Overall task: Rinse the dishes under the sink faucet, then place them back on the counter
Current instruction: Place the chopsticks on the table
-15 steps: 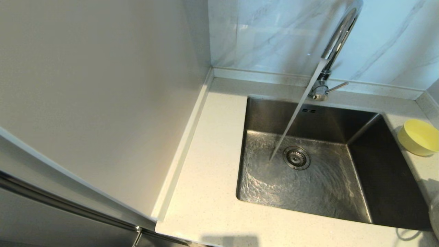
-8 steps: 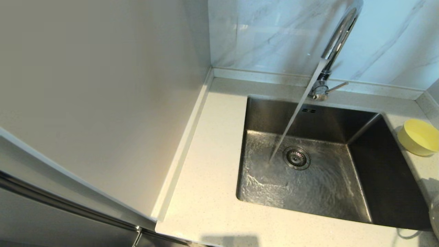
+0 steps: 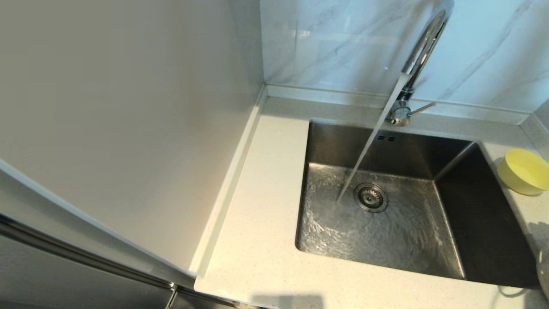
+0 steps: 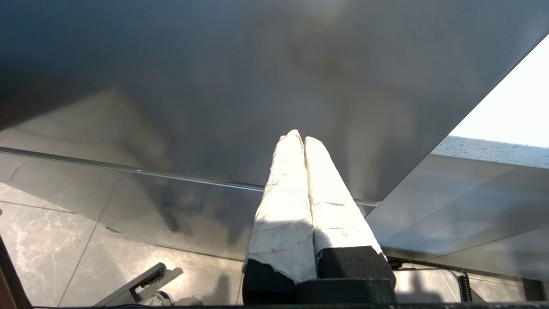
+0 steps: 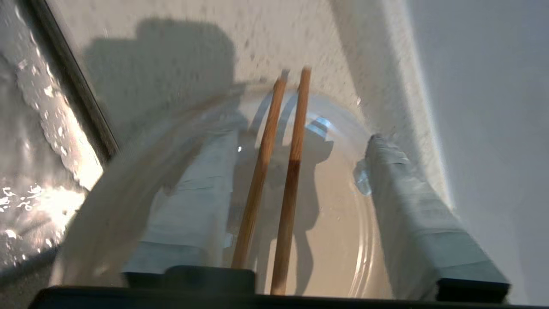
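Water runs from the chrome sink faucet (image 3: pixel 422 47) into the steel sink (image 3: pixel 386 223). The pale yellow bowl (image 3: pixel 522 171) sits on the counter (image 3: pixel 257 240) to the right of the basin. Only a sliver of the clear dish (image 3: pixel 544 270) shows at the head view's right edge. In the right wrist view the brown chopsticks (image 5: pixel 291 171) lie side by side across the clear dish (image 5: pixel 343 223). My right gripper (image 5: pixel 302 137) hangs open over the dish, one finger on each side of the chopsticks and touching neither. My left gripper (image 4: pixel 299 136) is shut and empty, parked low before a steel cabinet front.
A tall pale panel (image 3: pixel 128 107) walls off the counter's left side. The grey-veined marble wall (image 3: pixel 343 43) stands behind the faucet. In the right wrist view the raised counter edge (image 5: pixel 403 86) runs close beside the dish, and the wet sink (image 5: pixel 30 141) lies on the other side.
Water keeps streaming and rippling over the sink floor. The sliver of clear dish at the head view's right edge has shrunk slightly. The bowl has not moved.
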